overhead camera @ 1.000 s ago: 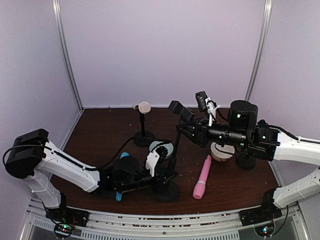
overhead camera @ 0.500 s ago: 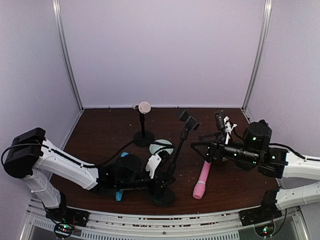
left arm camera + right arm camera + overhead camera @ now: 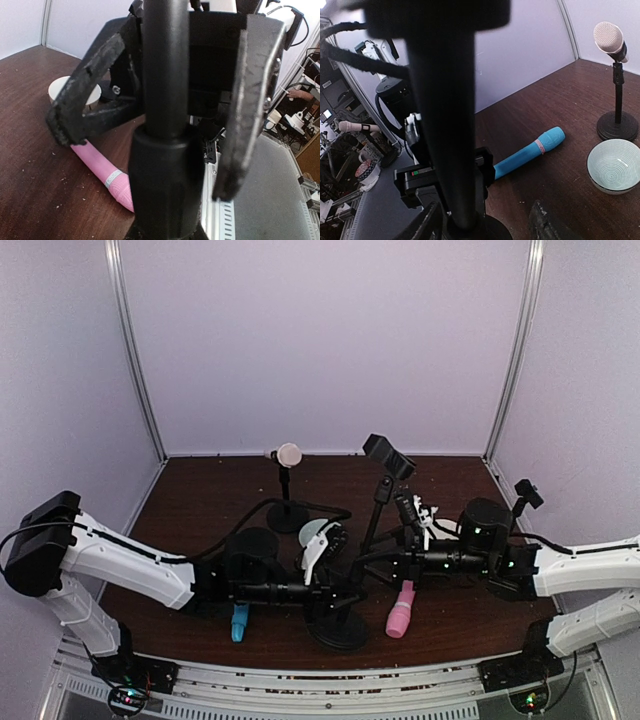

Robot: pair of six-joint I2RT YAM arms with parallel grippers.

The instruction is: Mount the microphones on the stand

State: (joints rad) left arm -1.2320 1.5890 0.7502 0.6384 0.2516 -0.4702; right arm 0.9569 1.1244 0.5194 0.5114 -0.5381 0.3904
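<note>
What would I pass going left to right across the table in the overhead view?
Sky-blue microphone → cream microphone → black stand's round base → pink microphone.

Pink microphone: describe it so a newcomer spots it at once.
On the brown table, find the front stand's round black base. The pink microphone lies flat just right of it; the blue one lies left, and the cream one sits atop the back stand.

Three microphones (image 3: pixel 289 454), three stands (image 3: pixel 288 516), two bowls (image 3: pixel 613 165), two arms (image 3: pixel 130 565).
</note>
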